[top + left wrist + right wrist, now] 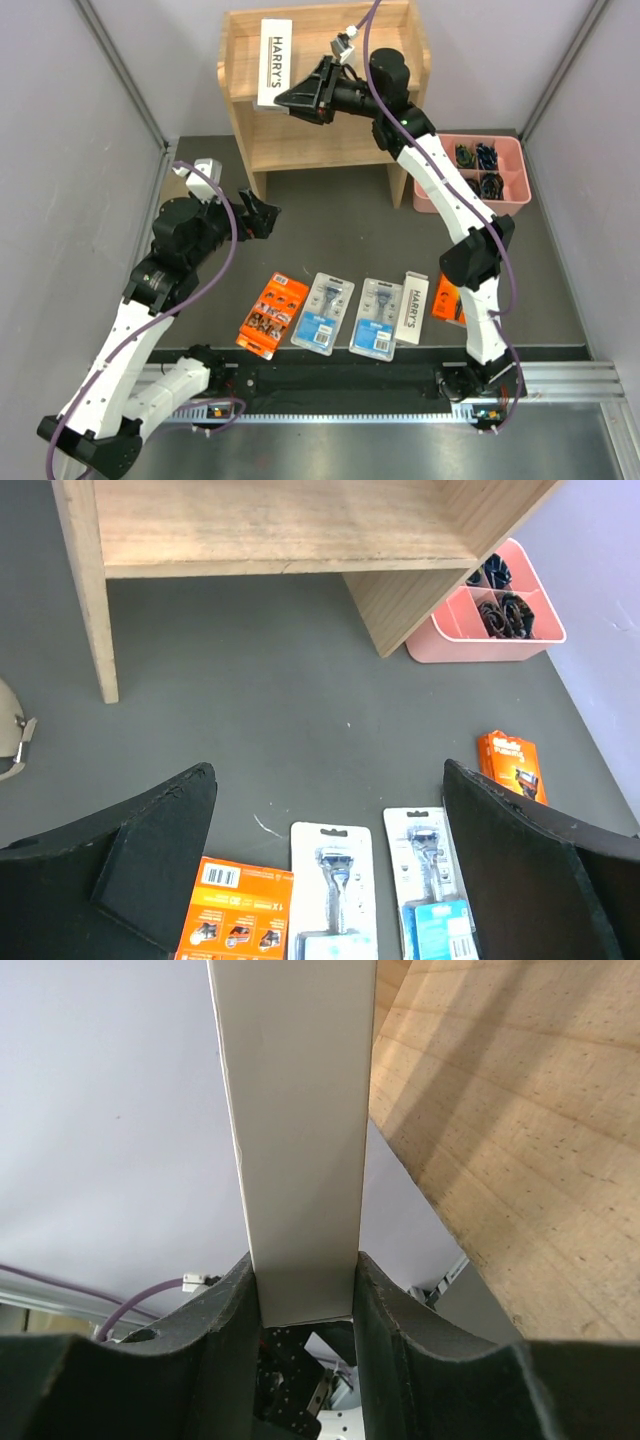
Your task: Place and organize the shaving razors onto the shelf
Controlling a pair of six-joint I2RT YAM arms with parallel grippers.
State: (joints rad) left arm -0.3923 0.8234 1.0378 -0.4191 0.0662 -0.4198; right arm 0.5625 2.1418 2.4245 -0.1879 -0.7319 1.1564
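Observation:
My right gripper [290, 100] is shut on one end of a long white HARRY'S box [273, 60], held over the left part of the light-wood shelf's [320, 130] top tier. In the right wrist view the box [295, 1130] sits clamped between both fingers [225, 1340], with shelf wood [510, 1140] beside it. My left gripper [262, 215] hangs open and empty above the mat. On the mat lie an orange pack [272, 315], two blister packs [323, 312] [376, 317], a second white box [412, 307], and another orange pack [447, 300] partly behind the right arm.
A pink compartmented tray [485, 172] with small dark items stands right of the shelf. The left wrist view shows the shelf's lower board [270, 525], the tray [490, 620] and the row of packs below the open gripper [328, 770]. Grey walls close in both sides.

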